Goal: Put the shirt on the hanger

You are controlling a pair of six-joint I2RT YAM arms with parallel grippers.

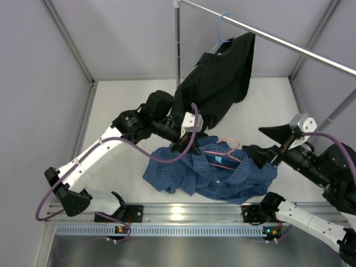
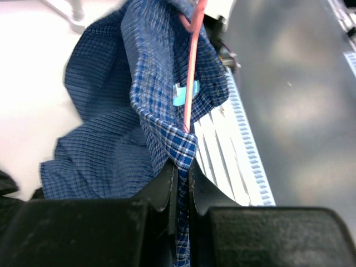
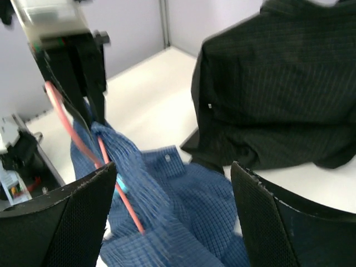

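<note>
Pinching the shirt (image 2: 111, 144) beside the hanger (image 2: 191, 83), left gripper (image 2: 182, 169) clamped; right gripper (image 3: 172, 169) spread wide, empty

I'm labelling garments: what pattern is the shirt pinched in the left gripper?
The shirt is a fine blue check, clearest in the left wrist view.

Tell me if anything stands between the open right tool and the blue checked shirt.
Nothing visible does. The open right tool faces the shirt directly; the black shirt hangs beyond it, off the path, and the left tool grips the shirt's far side.
</note>
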